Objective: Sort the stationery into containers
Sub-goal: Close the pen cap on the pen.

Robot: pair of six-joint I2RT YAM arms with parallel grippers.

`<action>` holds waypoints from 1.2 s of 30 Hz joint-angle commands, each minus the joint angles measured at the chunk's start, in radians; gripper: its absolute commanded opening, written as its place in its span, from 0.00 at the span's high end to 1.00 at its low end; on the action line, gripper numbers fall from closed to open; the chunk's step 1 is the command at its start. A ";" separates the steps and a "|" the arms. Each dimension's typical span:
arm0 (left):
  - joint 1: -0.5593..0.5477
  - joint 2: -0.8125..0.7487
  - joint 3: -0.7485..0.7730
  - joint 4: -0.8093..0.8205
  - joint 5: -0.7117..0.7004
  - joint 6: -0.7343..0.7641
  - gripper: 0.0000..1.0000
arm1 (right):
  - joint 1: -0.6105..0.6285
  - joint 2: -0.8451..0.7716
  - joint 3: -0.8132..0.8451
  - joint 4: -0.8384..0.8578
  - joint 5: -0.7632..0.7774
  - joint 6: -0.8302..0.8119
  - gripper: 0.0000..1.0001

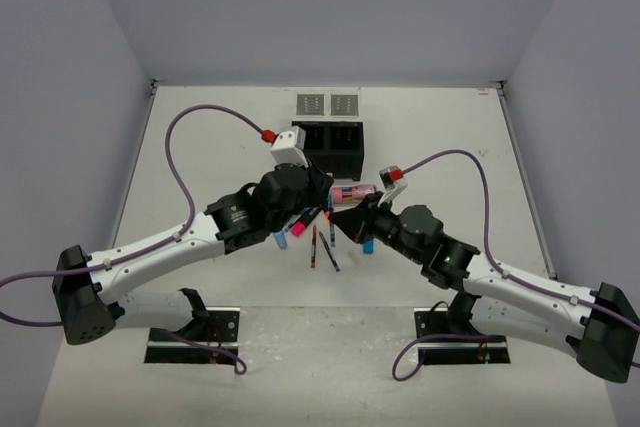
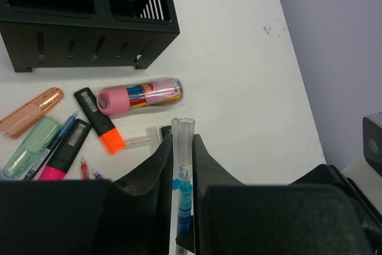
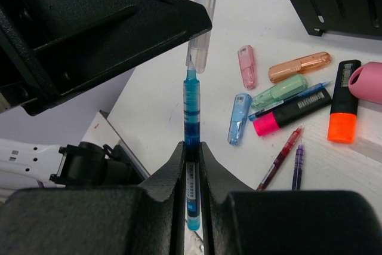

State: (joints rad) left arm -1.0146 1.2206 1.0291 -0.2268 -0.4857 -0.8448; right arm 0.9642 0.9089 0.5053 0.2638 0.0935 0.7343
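Above the middle of the table [image 1: 430, 127], the left gripper [image 2: 182, 147] is clenched on a clear cap [image 2: 183, 128], which is held upright between its fingers. The right gripper [image 3: 191, 147] is clamped on a blue pen [image 3: 191, 111], which is pointed up at the cap's open end. The tip is shown at the mouth; whether it has entered cannot be told.

On the table beside the grippers lie a pink tube [image 2: 140, 97], an orange highlighter [image 2: 101, 129], a salmon highlighter [image 2: 30, 111], a green highlighter [image 2: 30, 147], a pink highlighter [image 2: 62, 156], a light-blue highlighter [image 3: 239, 117], a red pen [image 3: 280, 156] and a purple pen [image 3: 297, 162]. The black box [image 2: 89, 34] is placed just beyond them, with two grey trays [image 1: 328, 104] at its far side.
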 commanded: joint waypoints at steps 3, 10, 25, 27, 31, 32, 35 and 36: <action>-0.002 -0.035 -0.029 0.056 0.009 0.013 1.00 | 0.004 0.021 0.074 -0.005 0.061 0.045 1.00; -0.002 -0.062 -0.072 0.093 0.006 0.009 1.00 | 0.004 0.030 0.103 -0.014 0.104 0.083 1.00; -0.002 -0.107 -0.133 0.174 0.004 0.040 1.00 | 0.004 0.030 0.158 -0.037 0.155 0.118 1.00; -0.002 -0.110 -0.132 0.175 0.002 0.048 1.00 | 0.004 0.028 0.156 -0.033 0.163 0.110 1.00; -0.002 -0.123 -0.130 0.165 0.002 0.058 1.00 | 0.004 0.015 0.149 -0.028 0.178 0.093 1.00; -0.002 -0.128 -0.133 0.166 0.003 0.059 1.00 | 0.005 0.012 0.150 -0.032 0.183 0.094 1.00; -0.002 -0.150 -0.151 0.192 0.007 0.070 1.00 | 0.004 0.004 0.157 -0.038 0.184 0.110 1.00; -0.002 -0.155 -0.162 0.204 0.009 0.071 1.00 | 0.004 0.007 0.170 -0.047 0.186 0.113 1.00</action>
State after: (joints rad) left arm -1.0100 1.1129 0.9011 -0.0448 -0.4890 -0.8152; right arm 0.9784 0.9371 0.6078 0.1783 0.1505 0.8270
